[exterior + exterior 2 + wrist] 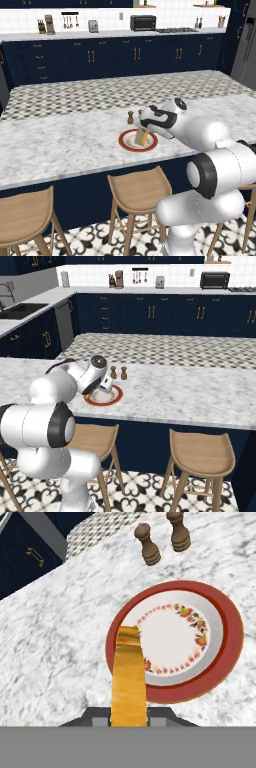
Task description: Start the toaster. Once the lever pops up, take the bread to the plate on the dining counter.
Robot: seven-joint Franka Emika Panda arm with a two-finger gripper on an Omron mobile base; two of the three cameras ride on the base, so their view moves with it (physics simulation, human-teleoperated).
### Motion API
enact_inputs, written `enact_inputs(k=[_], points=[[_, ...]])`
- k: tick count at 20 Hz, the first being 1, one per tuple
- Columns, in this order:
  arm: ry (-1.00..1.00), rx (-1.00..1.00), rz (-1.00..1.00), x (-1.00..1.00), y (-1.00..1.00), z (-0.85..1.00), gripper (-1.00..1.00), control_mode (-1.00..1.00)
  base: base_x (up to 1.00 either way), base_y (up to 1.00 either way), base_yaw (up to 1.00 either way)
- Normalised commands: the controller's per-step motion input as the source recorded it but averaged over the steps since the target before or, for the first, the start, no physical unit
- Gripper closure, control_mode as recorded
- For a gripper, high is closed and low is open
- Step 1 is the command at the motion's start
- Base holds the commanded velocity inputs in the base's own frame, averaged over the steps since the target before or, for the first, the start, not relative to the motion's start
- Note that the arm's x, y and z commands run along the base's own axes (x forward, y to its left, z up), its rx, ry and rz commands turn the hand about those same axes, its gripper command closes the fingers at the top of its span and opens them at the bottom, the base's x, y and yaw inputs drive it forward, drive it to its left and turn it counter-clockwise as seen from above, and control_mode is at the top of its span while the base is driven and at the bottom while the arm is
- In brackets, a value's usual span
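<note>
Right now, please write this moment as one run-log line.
gripper: shut on bread | bread: edge-on above plate rim | plate: on dining counter

even, bright rendered light with no clear source. the worktop (60, 140) shows no glare and hardly any shadows. all three views are slightly soft and coarse.

The bread (128, 677), held edge-on in the jaws, hangs over the red-rimmed plate (227, 619) on the dining counter (60, 140).

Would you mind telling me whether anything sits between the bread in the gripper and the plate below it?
Nothing visible does. The bread hangs edge-down from the gripper over the near rim of the plate, whose centre is bare. The two wooden shakers stand on the dining counter beyond the plate, apart from it.
</note>
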Motion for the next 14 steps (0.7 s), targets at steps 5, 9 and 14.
enact_inputs(k=[5, 9, 14], points=[[0.0, 0.0, 0.01, 0.21, 0.0, -0.06, 1.0, -1.0, 0.0, 0.0, 0.0], [0.0, 0.0, 0.03, 0.16, 0.0, -0.26, 1.0, -1.0, 0.0, 0.0, 0.0], [0.0, 0.0, 0.05, 0.25, 0.02, -0.29, 1.0, -1.0, 0.0, 0.0, 0.0]])
